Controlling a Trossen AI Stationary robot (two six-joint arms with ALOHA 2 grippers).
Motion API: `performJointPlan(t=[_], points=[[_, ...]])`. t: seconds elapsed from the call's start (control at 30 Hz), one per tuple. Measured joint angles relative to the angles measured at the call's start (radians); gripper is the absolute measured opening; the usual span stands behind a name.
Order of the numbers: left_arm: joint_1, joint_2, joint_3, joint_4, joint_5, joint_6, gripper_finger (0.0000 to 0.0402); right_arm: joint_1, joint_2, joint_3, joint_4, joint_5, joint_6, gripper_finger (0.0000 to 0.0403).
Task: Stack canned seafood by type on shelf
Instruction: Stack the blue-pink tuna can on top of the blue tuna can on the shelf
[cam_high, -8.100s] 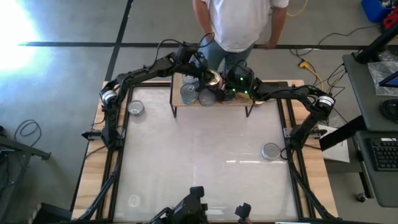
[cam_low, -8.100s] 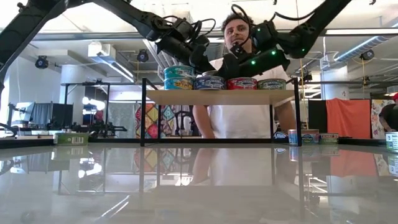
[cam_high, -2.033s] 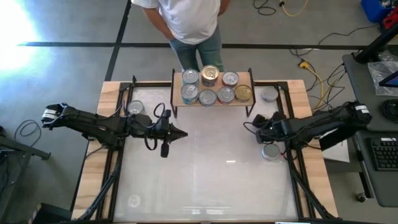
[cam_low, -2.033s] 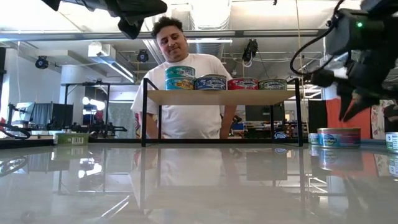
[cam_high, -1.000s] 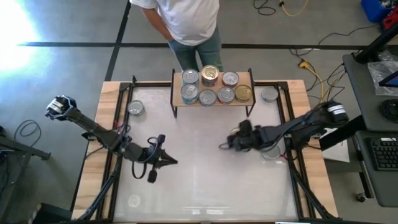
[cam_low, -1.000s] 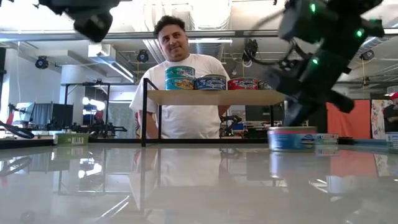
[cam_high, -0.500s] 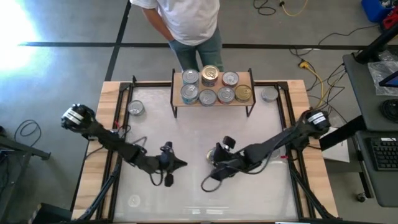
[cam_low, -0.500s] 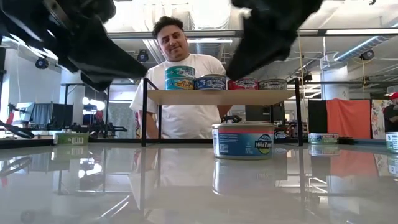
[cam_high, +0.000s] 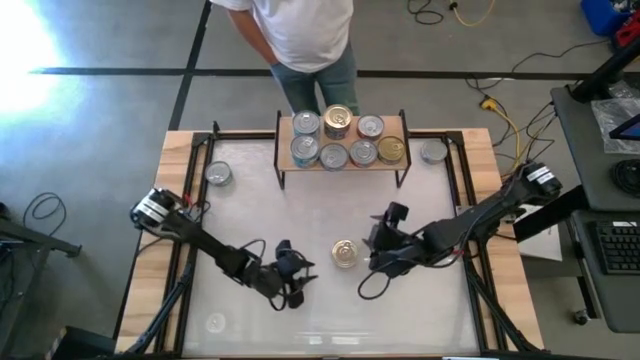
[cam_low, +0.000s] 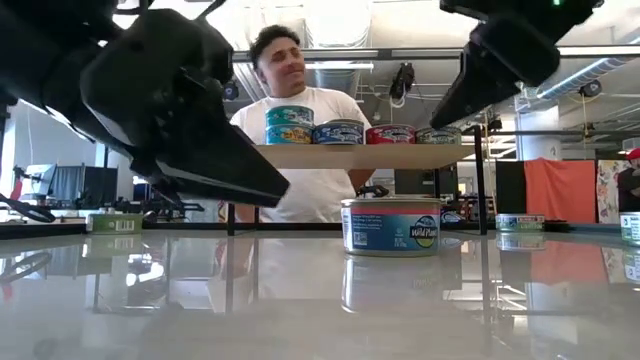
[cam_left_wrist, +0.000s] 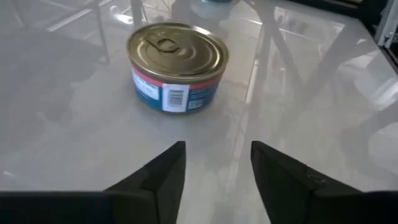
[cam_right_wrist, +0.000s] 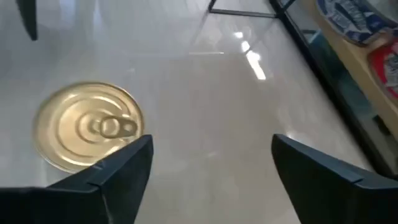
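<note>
A gold-topped tin (cam_high: 345, 253) stands on its base near the table's middle, free of both grippers; it also shows as the tin (cam_low: 392, 225), the tin (cam_left_wrist: 177, 65) and the tin (cam_right_wrist: 90, 124). My left gripper (cam_high: 303, 272) is open, low over the table just left of it (cam_left_wrist: 214, 162). My right gripper (cam_high: 368, 255) is open just right of it, raised above the table (cam_right_wrist: 211, 155). The shelf (cam_high: 392, 162) stands at the far edge and carries several tins (cam_high: 335, 152); in the low view the shelf (cam_low: 350, 156) has two stacked at its left end (cam_low: 289, 124).
A lone tin (cam_high: 218, 173) lies left of the shelf and another tin (cam_high: 432, 152) right of it. A person (cam_high: 300, 40) stands behind the far edge. Bare white tabletop (cam_high: 400, 310) stretches toward the near edge.
My right gripper brought the gold-topped tin from the right side toward the table's middle, then drew back to the right and upward, leaving it standing free. My left gripper swung toward the near edge, closing in on the tin.
</note>
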Motion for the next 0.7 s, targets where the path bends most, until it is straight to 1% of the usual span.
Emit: performJointPlan(t=[0.1,0.17,0.23,0.3,0.33,0.43,0.47,0.53,0.6,0.7], points=[[0.0,0.026,0.014,0.002,-0.015,-0.034,0.0181,-0.002,0.001,-0.022,-0.005,0.008,-0.102,0.0327],[0.0,0.036,0.021,0.005,-0.018,-0.054,0.0187,-0.002,0.001,-0.042,-0.001,0.007,-0.138,0.0326],[0.001,0.04,0.022,0.002,-0.023,-0.076,0.019,-0.003,0.007,-0.067,0.026,-0.026,-0.151,0.0327],[0.001,0.042,0.024,0.005,-0.023,-0.096,0.019,-0.012,0.007,-0.104,0.074,-0.128,-0.145,0.0334],[0.002,0.042,0.024,0.005,-0.022,-0.106,0.0191,-0.021,0.008,-0.128,0.128,-0.207,-0.144,0.034],[0.006,0.047,0.024,0.016,-0.021,-0.123,0.0191,-0.06,0.011,-0.221,0.361,-0.526,-0.154,0.0362],[0.008,0.051,0.024,0.028,-0.02,-0.124,0.0191,-0.068,0.014,-0.255,0.44,-0.577,-0.162,0.0368],[0.015,0.064,0.024,0.054,-0.021,-0.124,0.0191,-0.083,0.015,-0.312,0.54,-0.591,-0.185,0.0376],[0.021,0.084,0.029,0.066,-0.021,-0.125,0.0191,-0.113,0.012,-0.353,0.58,-0.588,-0.197,0.0379],[0.037,0.131,0.049,0.061,-0.029,-0.131,0.0191,-0.156,0.021,-0.411,0.684,-0.582,-0.26,0.038]])
